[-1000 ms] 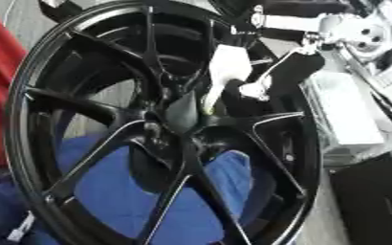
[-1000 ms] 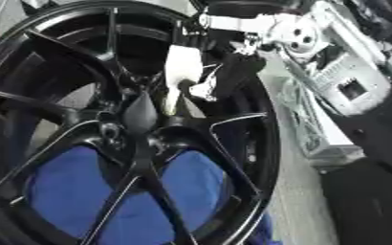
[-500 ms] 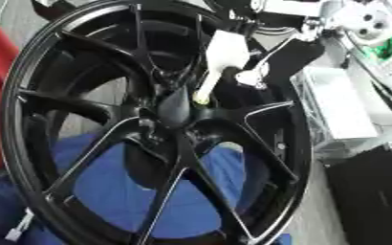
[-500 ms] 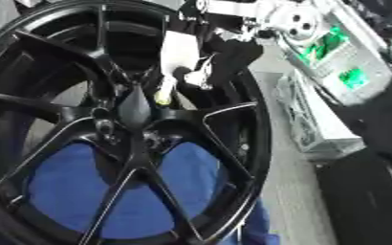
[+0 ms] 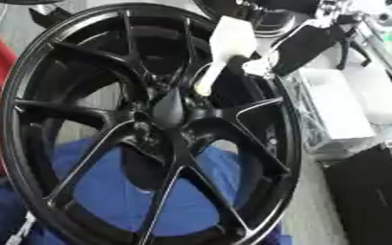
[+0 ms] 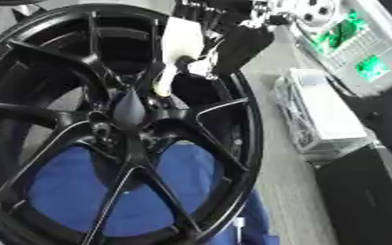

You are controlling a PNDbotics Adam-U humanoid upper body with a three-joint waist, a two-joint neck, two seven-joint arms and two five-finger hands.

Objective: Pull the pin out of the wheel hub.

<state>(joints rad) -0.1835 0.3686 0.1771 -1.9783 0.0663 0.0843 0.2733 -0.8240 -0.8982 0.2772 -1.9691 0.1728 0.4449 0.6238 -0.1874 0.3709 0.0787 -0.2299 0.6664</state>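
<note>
Right hand [image 5: 304, 45] fingers pinch the white pin [image 5: 220, 57], whose tip is now just clear of the black wheel hub [image 5: 170, 112]; a second ago it sat lower. Extraction looks nearly complete. Left hand unseen.

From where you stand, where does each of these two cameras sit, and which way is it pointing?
Left eye view: in the robot's head, looking down at the black wheel; the right hand reaches in from the upper right.
Right eye view: beside it in the head, same aim, showing more of the green-lit device.
Both share the wheel, the white pin near its hub, and the blue cloth.
</note>
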